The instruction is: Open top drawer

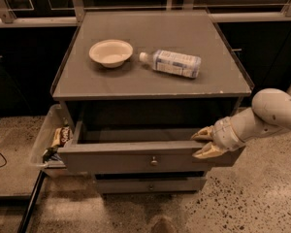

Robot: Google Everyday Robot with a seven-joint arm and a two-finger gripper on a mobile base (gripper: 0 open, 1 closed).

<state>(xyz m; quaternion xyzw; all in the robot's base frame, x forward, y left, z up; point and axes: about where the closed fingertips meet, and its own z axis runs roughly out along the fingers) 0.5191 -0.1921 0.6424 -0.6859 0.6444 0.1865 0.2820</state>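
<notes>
At the front of the grey cabinet (203, 84), the top drawer (116, 160) stands pulled out toward the camera. Its flat panel is well forward of the carcass, and a dark gap shows behind it. Its small round knob (154, 161) sits untouched at the panel's centre.

Gripper (202, 143): at the right end of the drawer front, level with its top edge. The fingers (202, 134) are spread apart, one above the rim and one in front of the panel (straddling the edge, by the look of it, not clamped hard).

Progress, as a judgement: the opening is largely done, since the drawer is out by a good part of its depth. What may remain is a little more travel, then letting go and backing the arm (262, 115) away. I cannot tell whether the drawer has reached its stop.

Bystanders: a bowl (111, 52) and a bottle (172, 63) lying on its side rest on the cabinet top, near each other but not touching. A clear bin (44, 140) holding snack packets (62, 136) sits just beside the drawer's left end.

Hidden or unclear:
- The drawer interior is in shadow, so its contents cannot be made out.
- The arm is cut off at the right edge, and the base is out of view.
- Only one lower drawer front (136, 184) shows beneath, and anything below it is hidden.
- Actual contact between the fingers and the rim is uncertain.
</notes>
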